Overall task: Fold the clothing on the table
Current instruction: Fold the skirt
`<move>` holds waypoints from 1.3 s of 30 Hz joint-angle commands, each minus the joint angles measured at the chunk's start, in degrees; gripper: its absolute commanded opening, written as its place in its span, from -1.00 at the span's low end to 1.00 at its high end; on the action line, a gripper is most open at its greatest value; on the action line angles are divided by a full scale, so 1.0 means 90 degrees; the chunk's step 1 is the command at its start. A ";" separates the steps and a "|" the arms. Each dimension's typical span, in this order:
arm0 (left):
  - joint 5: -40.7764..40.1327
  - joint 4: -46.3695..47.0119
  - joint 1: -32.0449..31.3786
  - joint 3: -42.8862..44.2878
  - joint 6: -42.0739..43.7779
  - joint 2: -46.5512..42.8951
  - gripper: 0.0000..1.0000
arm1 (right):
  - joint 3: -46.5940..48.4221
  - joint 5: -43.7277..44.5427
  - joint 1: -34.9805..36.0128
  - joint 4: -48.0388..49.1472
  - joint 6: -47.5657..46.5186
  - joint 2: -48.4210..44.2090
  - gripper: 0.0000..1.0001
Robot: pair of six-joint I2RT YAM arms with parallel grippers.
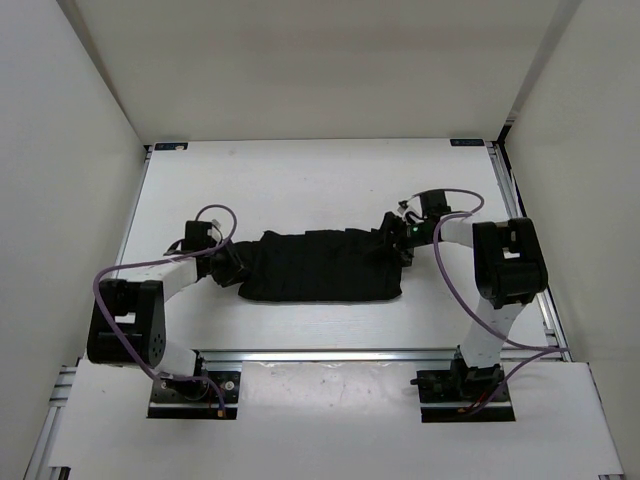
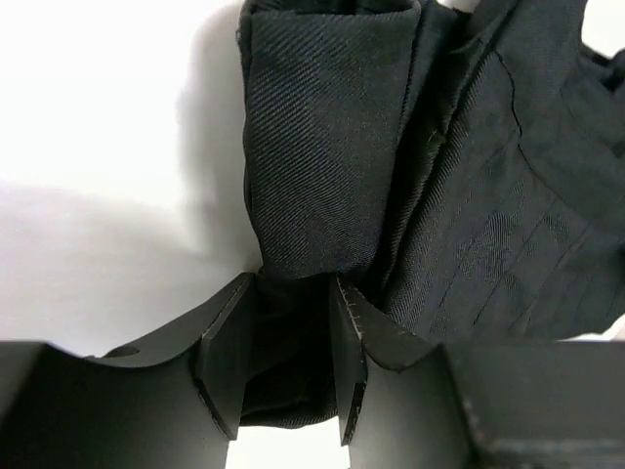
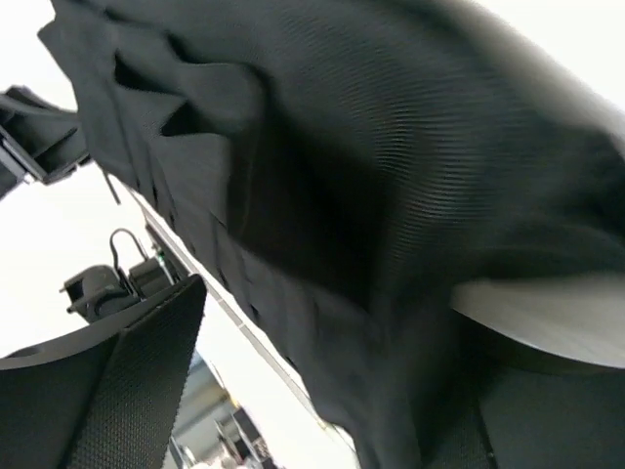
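The clothing (image 1: 320, 265) is lying across the middle of the tabletop (image 1: 300, 180), spread into a wide dark band, its long sides running from 9 o'clock to 3 o'clock. Its pleats are showing near the top edge.

The left hand (image 2: 290, 293) is working at the garment's 9 o'clock end. It is gripping a thick rolled fold of the black fabric, which is sitting squarely between the two fingers (image 2: 227, 362) in the left wrist view.

The right hand (image 1: 400, 237) is hovering at the garment's 2 o'clock corner. Its fingers are standing wide apart. Cloth is hanging across its wrist camera, with bare space showing between the cloth and one finger, so it looks released rather than pinching anything.

To my eye the fold is only getting under way: one end is being gathered while the far end is waiting to be taken up. The next move is probably asking the right hand to close on its corner. Then both hands would need to lift together and carry one side over the other without dragging the pleats askew. The fabric is soft and layered, so a shallow pinch may be catching only the top layer.
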 commanded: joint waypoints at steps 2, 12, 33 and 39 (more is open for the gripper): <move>0.0034 0.0283 -0.0460 0.0331 -0.0226 0.0278 -0.07 | 0.0221 -0.0409 0.0306 0.0458 0.0167 0.0305 0.52; 0.0132 0.0439 -0.0910 0.0381 -0.0382 0.0494 -0.07 | -0.0238 -0.0517 -0.0503 0.0011 -0.0135 -0.0134 0.12; 0.0112 0.0234 -0.0774 0.0322 -0.0295 0.0416 -0.08 | -0.1068 -0.0205 -0.1500 -0.0849 -0.0994 -0.1207 0.29; 0.0063 0.0186 -0.0705 0.0234 -0.0304 0.0328 -0.07 | -0.1439 -0.0185 -0.1501 -0.0782 -0.1024 -0.1365 0.28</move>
